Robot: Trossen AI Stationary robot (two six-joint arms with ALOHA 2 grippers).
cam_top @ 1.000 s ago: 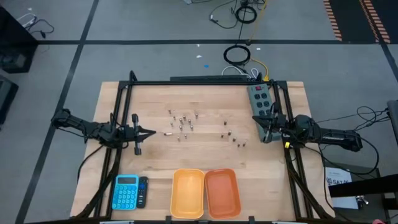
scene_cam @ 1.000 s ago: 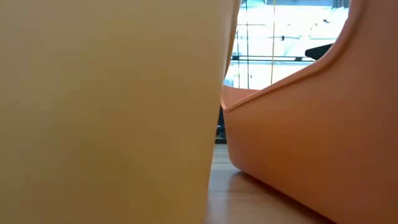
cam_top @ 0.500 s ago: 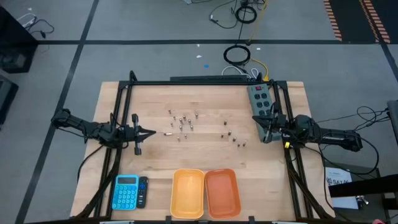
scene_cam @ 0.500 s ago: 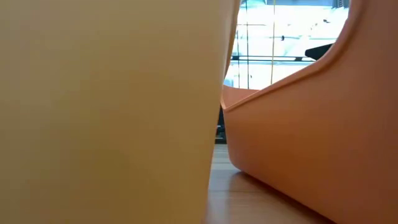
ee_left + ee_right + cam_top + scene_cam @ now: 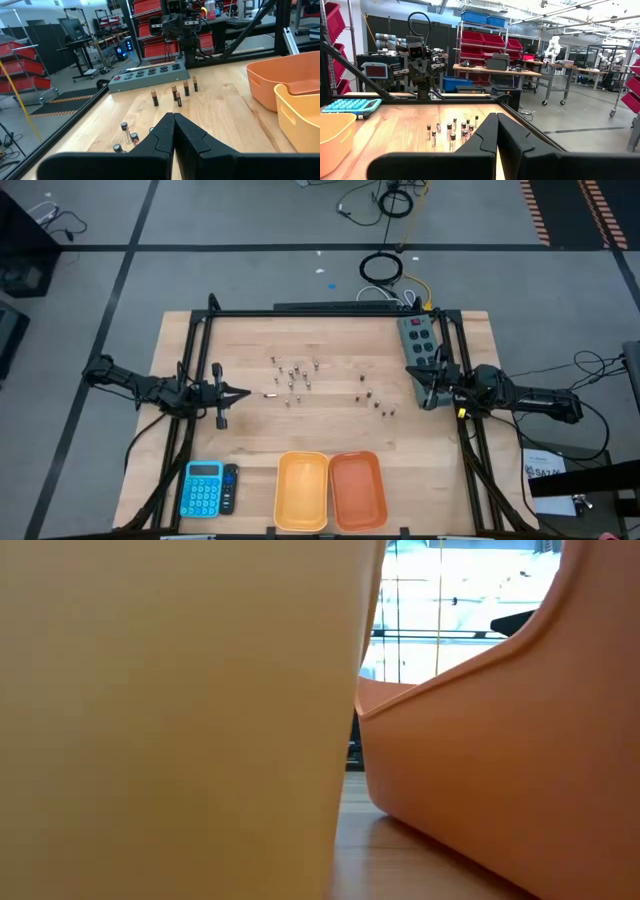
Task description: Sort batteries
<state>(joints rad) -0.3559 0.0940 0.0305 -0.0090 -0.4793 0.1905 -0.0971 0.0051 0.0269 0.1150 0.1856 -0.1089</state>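
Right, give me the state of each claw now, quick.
Left claw: closed, holding nothing, at the wooden table's left side.
Right claw: closed, holding nothing, beside the grey power strip.

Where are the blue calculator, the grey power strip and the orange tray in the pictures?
blue calculator (image 5: pixel 202 489): high view, on the middle of its keypad.
grey power strip (image 5: pixel 419 339): high view, on the middle of its top face.
orange tray (image 5: pixel 357 463): high view, on its far rim.

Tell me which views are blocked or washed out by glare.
Low view: the yellow bin and orange bin fill the frame, with blown-out brightness in the gap between them. High view: even light, batteries tiny. Wrist views: clear, each arm's own shut claw covers the bottom.
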